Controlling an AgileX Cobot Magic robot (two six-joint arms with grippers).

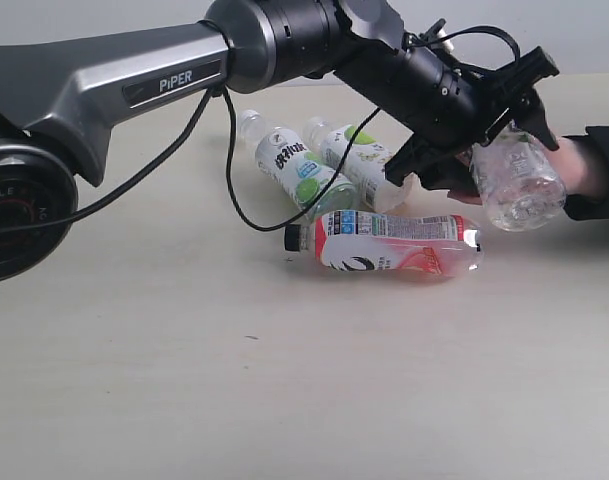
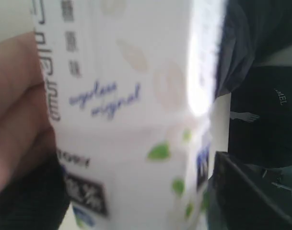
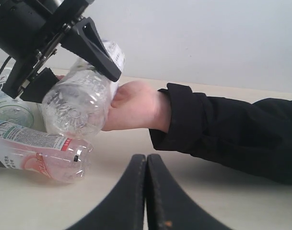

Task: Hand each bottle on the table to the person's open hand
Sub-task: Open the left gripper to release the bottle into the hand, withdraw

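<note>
Left gripper (image 1: pixel 482 150) opens around bottle (image 1: pixel 519 185) in hand (image 3: pixel 131 105); right gripper (image 3: pixel 146 182) closed, empty; red bottle (image 1: pixel 394 243) at its 8 o'clock.

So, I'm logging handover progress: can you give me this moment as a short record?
held bottle: clear, off the table, label touching the hand
left tool: opening around held bottle
hand: at the right of the exterior view, dark sleeve, against the bottle
right tool: shut, empty
table: three bottles lying down
green-label bottles: two, side by side
red bottle: black cap, in front of them
handover: being released
</note>
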